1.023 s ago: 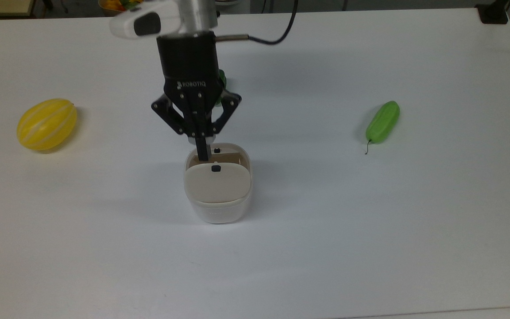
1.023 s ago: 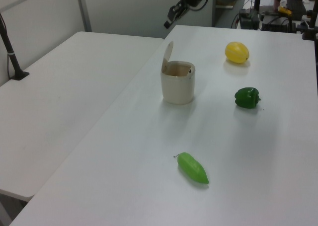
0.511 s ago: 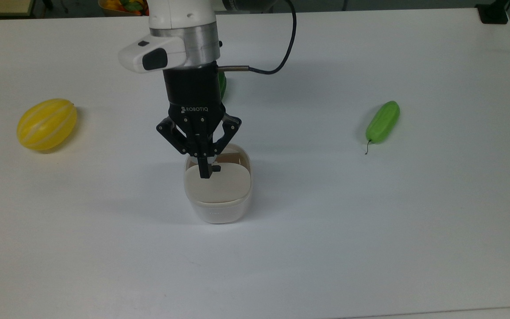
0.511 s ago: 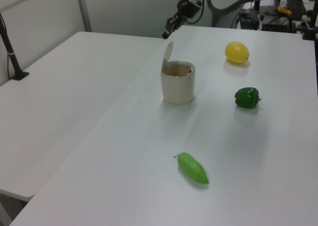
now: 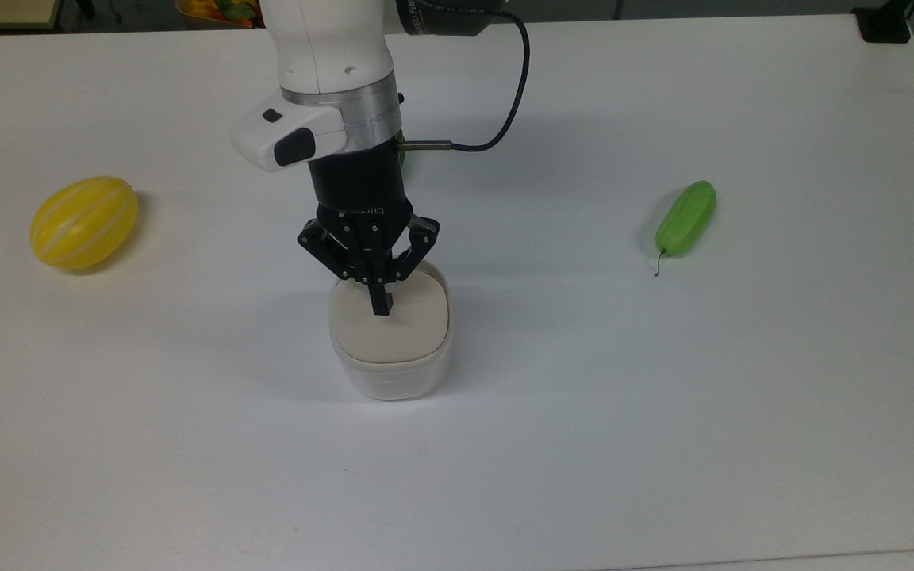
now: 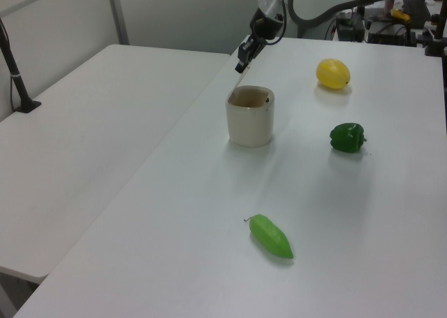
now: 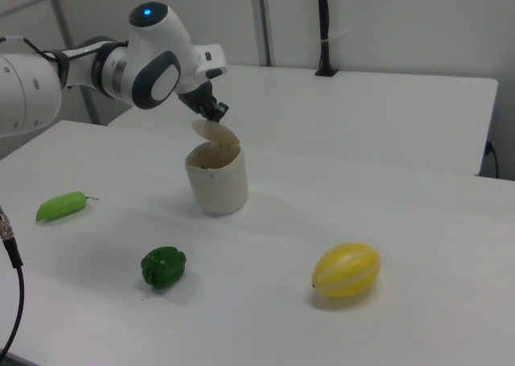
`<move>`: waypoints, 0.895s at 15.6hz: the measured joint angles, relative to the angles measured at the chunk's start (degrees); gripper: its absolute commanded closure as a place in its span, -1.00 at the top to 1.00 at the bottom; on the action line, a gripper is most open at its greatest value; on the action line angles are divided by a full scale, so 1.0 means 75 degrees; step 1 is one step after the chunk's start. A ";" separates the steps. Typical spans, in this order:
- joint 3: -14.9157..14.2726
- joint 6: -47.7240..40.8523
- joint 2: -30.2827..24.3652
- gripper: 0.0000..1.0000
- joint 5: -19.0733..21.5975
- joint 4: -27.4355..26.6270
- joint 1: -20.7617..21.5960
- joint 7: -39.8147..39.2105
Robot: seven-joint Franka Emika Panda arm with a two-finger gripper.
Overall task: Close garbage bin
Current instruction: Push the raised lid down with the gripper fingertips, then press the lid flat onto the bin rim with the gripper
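Observation:
The garbage bin (image 5: 389,379) is a small white tub standing mid-table, also seen in the left view (image 6: 250,122) and the right view (image 7: 217,181). Its beige lid (image 5: 397,337) covers nearly the whole opening in the top view. In the right view the lid (image 7: 211,131) is still tilted up, half open above the rim. My gripper (image 5: 380,306) is shut, with its joined fingertips resting on the lid's free edge. The right view has the gripper (image 7: 217,112) just above the raised lid, and the left view has the gripper (image 6: 240,66) above the bin's far side.
A yellow melon (image 5: 84,222) lies at the top view's left, and a long green vegetable (image 5: 686,218) at the top view's right. A green bell pepper (image 6: 347,137) sits near the bin. A second table (image 6: 84,122) adjoins at the left view's left.
My gripper has come down and forward over the bin, staying shut. The lid has swung from upright to a low tilt, and the opening now shows far less in the top view.

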 measured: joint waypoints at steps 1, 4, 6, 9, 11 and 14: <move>0.0000 -0.0220 -0.0001 -1.00 0.0000 0.0000 0.0000 -0.0037; -0.0005 -0.0782 -0.0001 -1.00 0.0000 0.0000 -0.0008 -0.0246; -0.0008 -0.1126 0.0003 -1.00 0.0000 -0.0013 -0.0011 -0.0376; -0.0009 -0.1298 0.0025 -1.00 0.0000 -0.0065 -0.0012 -0.0471; -0.0009 -0.1300 0.0050 -1.00 0.0000 -0.0121 -0.0012 -0.0495; -0.0009 -0.1300 0.0133 -1.00 0.0000 -0.0220 -0.0012 -0.0507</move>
